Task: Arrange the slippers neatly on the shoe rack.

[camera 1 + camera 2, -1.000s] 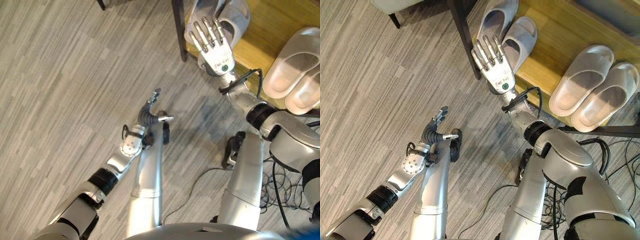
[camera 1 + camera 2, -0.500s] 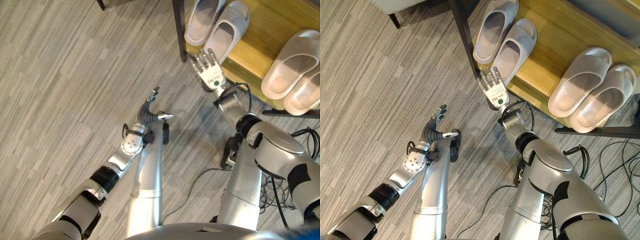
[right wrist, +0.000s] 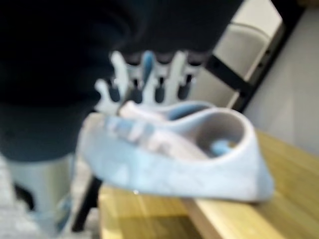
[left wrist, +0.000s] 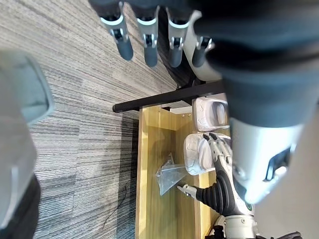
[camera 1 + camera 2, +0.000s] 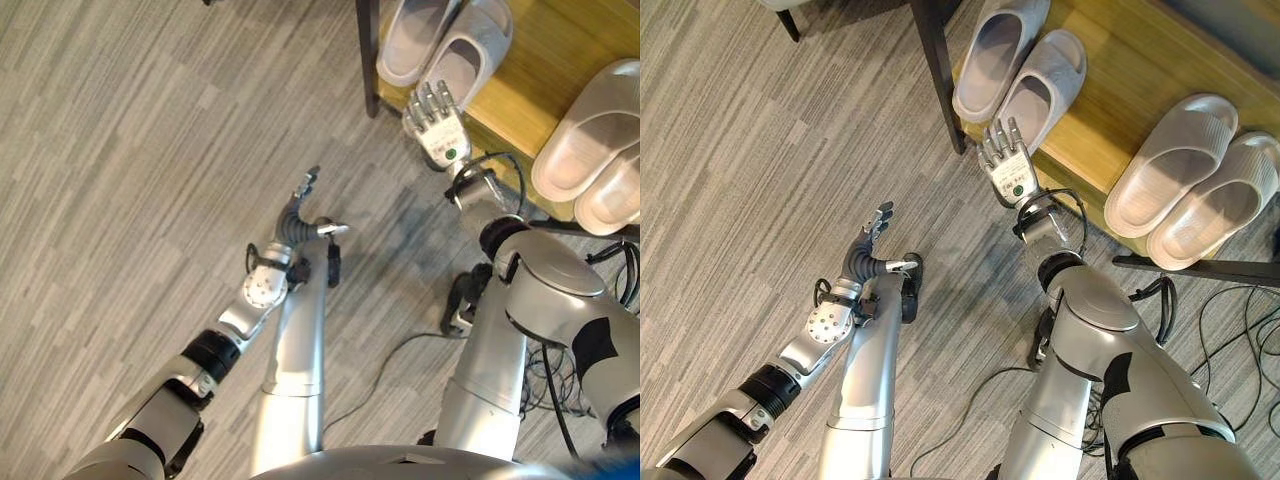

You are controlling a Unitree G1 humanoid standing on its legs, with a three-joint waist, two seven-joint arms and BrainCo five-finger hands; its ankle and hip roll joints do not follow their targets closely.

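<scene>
2 pairs of slippers (image 5: 1020, 75) are sitting on the rack (image 5: 1120, 90) at 1 o'clock. The right hand (image 5: 1008, 172), fingers straight, is hovering beside the nearer grey slipper's heel. The left hand (image 5: 870, 255) is hanging relaxed over the floor (image 5: 760, 180).

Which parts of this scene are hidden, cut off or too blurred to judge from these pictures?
- Grey slipper pair: toe ends cut off by the top edge in the left eye view.
- Beige slipper pair: cut by the right edge in the left eye view.
- Right hand: contact with the near grey slipper unclear; right wrist view is blurred.
- Shoe rack: far part beyond the frame.
- Left hand: hangs open above the floor.
</scene>
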